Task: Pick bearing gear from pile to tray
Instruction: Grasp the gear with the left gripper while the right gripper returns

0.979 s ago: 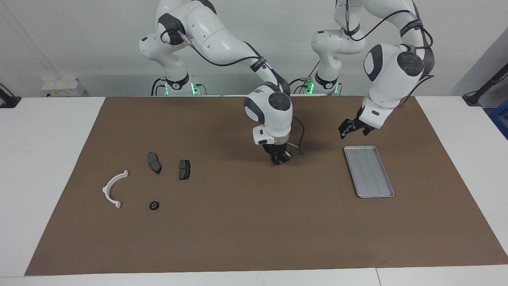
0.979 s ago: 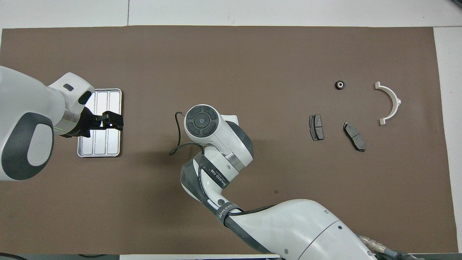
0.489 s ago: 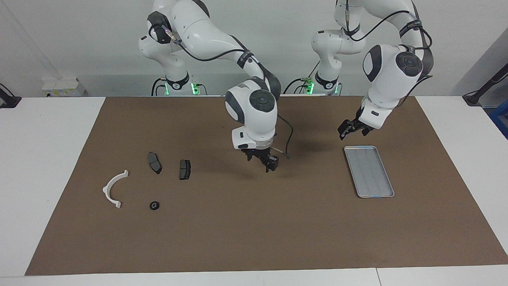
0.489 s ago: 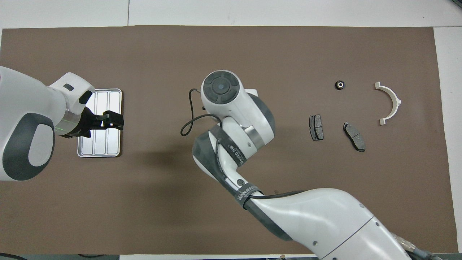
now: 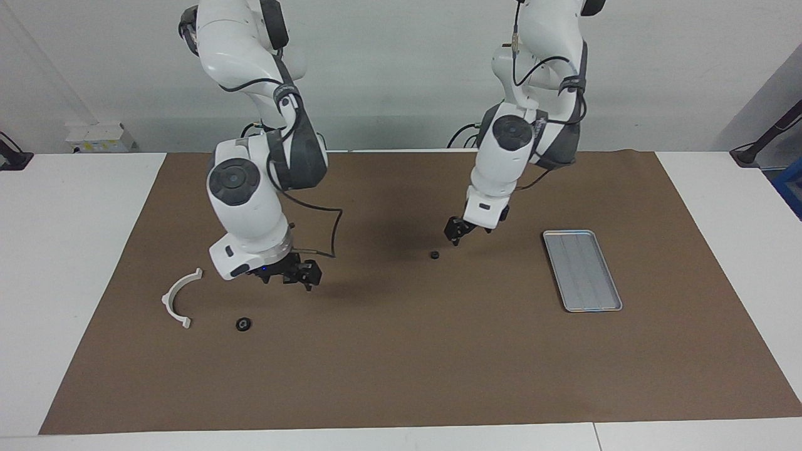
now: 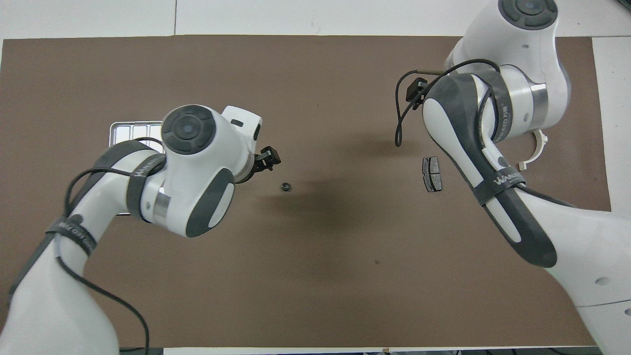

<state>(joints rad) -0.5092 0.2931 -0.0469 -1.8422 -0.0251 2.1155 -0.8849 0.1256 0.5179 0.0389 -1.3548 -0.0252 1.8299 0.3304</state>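
A small black round bearing gear point(image 5: 433, 255) point(image 6: 285, 186) lies alone on the brown mat near its middle. My left gripper point(image 5: 456, 233) point(image 6: 268, 159) hangs low close beside it on the tray's side, open and empty. The silver tray point(image 5: 583, 269) point(image 6: 133, 130) lies empty toward the left arm's end. At the pile, a second black round piece point(image 5: 243, 324) lies beside the white half-ring bracket point(image 5: 178, 297) point(image 6: 540, 143). My right gripper point(image 5: 294, 275) hovers low over the pile, open with nothing in it. One brake pad point(image 6: 432, 173) shows in the overhead view; in the facing view the right wrist hides the pads.
The brown mat point(image 5: 401, 363) covers most of the white table. The right arm's cable point(image 5: 332, 235) loops beside its wrist. The part of the mat farthest from the robots is bare.
My right arm swung from the mat's middle to the pile, leaving a black round piece on the mat. My left arm moved from the tray toward that piece.
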